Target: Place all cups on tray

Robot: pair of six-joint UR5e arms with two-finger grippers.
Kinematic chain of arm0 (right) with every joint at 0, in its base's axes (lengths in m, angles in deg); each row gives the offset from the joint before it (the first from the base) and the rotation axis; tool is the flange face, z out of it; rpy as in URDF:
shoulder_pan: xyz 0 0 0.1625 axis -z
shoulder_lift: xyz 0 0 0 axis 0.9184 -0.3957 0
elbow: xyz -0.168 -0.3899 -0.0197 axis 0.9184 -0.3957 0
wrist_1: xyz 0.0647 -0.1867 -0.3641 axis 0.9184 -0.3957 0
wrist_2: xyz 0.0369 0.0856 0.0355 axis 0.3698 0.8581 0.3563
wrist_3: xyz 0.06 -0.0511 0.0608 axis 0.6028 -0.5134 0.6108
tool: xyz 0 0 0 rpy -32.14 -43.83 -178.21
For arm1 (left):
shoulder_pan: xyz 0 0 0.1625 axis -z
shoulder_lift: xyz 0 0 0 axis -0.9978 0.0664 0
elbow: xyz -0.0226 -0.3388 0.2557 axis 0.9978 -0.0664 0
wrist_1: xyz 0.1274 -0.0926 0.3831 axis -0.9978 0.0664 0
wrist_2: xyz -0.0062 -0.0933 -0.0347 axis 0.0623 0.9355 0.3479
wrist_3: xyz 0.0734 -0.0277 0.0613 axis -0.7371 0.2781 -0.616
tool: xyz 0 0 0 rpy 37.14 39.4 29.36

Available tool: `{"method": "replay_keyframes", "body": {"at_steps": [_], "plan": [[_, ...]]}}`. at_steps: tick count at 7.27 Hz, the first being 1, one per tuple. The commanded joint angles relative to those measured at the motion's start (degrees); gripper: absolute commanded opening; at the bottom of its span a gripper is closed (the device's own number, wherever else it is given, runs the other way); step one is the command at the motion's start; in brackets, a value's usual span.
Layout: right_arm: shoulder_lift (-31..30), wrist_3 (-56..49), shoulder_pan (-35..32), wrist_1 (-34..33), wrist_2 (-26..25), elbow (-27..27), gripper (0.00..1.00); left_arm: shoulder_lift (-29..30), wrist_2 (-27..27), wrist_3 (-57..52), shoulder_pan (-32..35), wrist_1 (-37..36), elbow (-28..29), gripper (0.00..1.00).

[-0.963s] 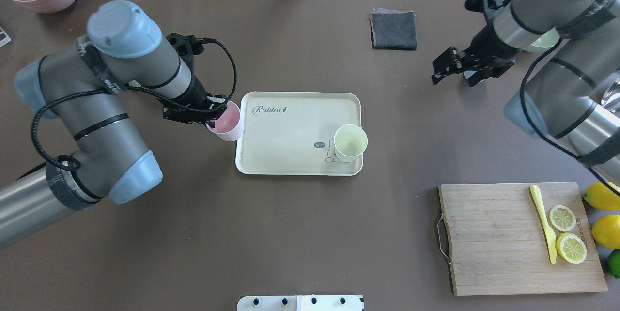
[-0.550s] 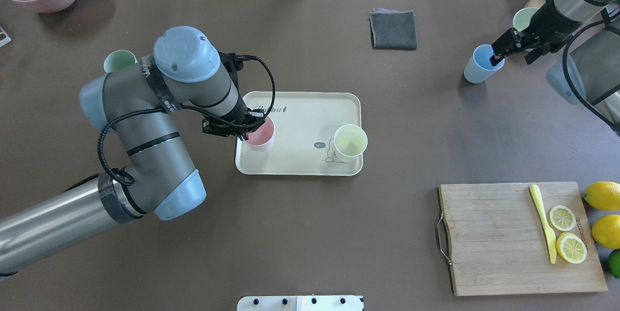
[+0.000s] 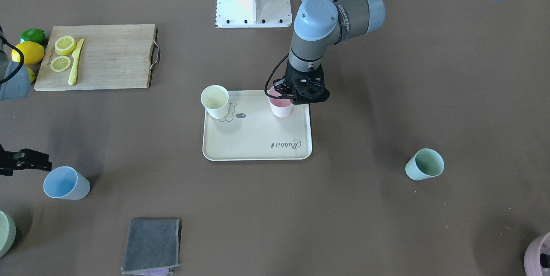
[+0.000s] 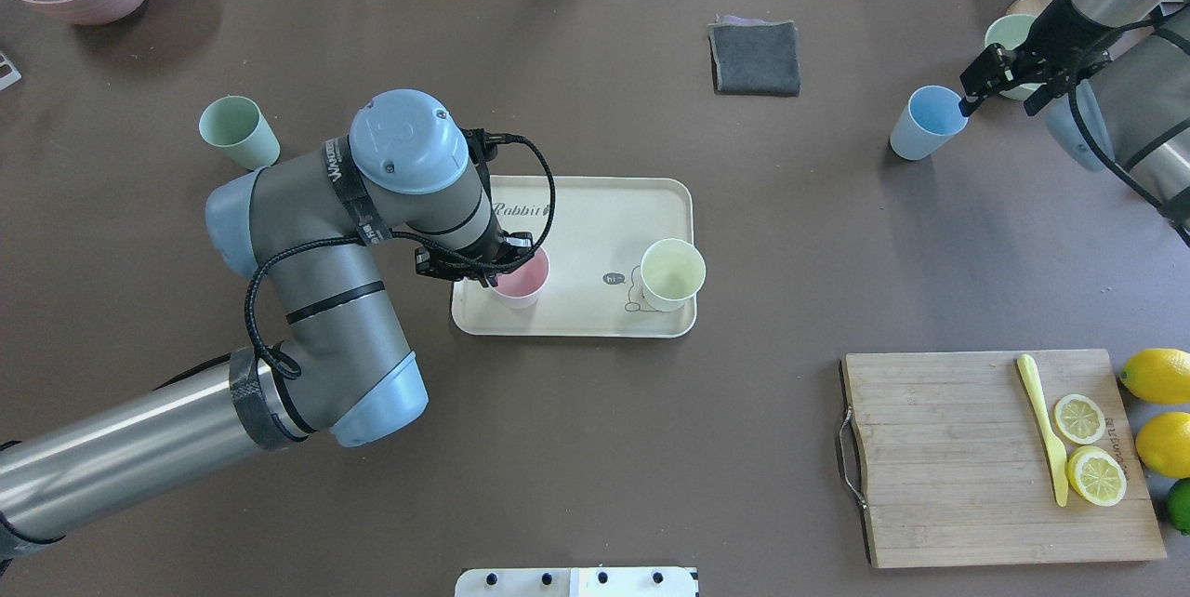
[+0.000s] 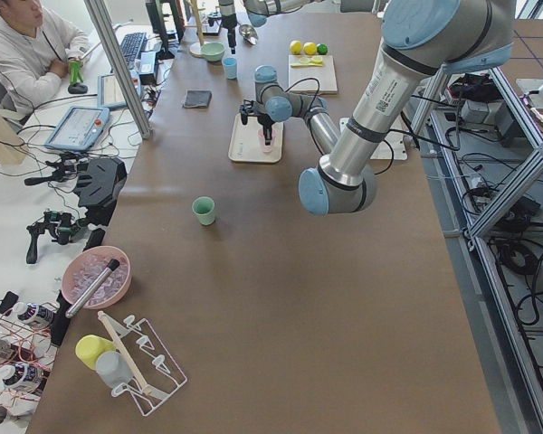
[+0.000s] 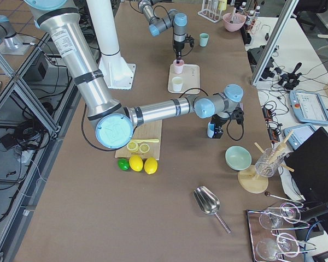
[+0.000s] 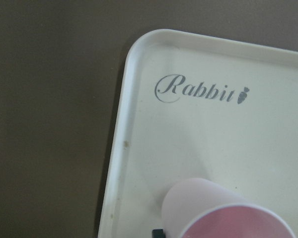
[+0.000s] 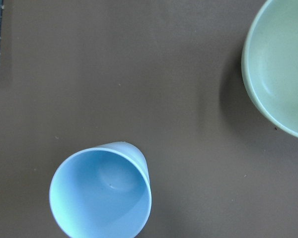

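Clamping the rim of the small pink matte tapered cup [image 4: 524, 283], the left gripper [image 4: 502, 264] holds it upright in the near-left part of the cream rectangular tray [image 4: 595, 206]. The right gripper [image 4: 1002, 86] hangs spread, just right of the light blue matte cup [image 4: 920, 123].

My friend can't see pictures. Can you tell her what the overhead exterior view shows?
The left pincer holds a pink cup on the cream tray, near a yellow cup. A blue cup beside the right pincer and a green cup stand on the table.
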Motion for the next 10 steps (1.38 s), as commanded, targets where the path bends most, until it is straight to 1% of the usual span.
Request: {"method": "replay_keyframes", "body": {"at_steps": [1, 2, 3, 4, 5, 6, 7, 8, 9, 10], "plan": [[3.57, 2.28, 0.01, 0.05, -0.14, -4.71, 0.88, 0.25, -0.72, 0.02, -0.14, -0.13, -0.26, 0.98], [3.68, 2.29, 0.53, 0.05, -0.14, -5.61, 0.88, 0.25, -1.34, -0.06, -0.14, -0.05, -0.35, 0.98], [3.07, 2.29, 1.58, 1.88, -0.4, -6.14, 0.88, 0.25, -1.34, -0.15, -0.05, -0.22, -0.44, 0.98], [2.89, 4.12, 2.72, 3.72, -0.92, -7.1, 0.8, 0.17, -1.34, -0.5, 0.21, -0.48, -0.7, 0.98], [3.15, 5.88, 2.99, 4.09, -0.84, -6.68, 0.01, 0.16, -1.34, -0.76, 0.56, -0.66, -1.05, 0.98], [3.07, 5.28, 3.43, 4.09, -0.75, -6.76, 0.0, -0.18, -0.91, -1.38, 2.31, -0.75, -1.75, 0.98], [3.76, 5.8, 3.52, 4.0, -0.4, -6.42, 0.0, -1.93, -0.3, -8.17, 6.59, -3.27, -4.2, 0.98], [3.94, 6.24, 3.61, 3.66, -0.14, -4.93, 0.0, -4.21, 3.45, -17.98, 12.72, -5.56, -4.74, 0.98], [5.51, 8.33, 3.61, 3.48, -0.14, -4.57, 0.0, -7.71, 4.62, -28.26, 18.7, -5.23, -3.97, 0.98], [6.48, 12.01, 4.39, 3.39, 0.65, -3.0, 0.0, -8.27, 4.81, -35.85, 23.02, -4.88, -0.65, 0.98]]}}
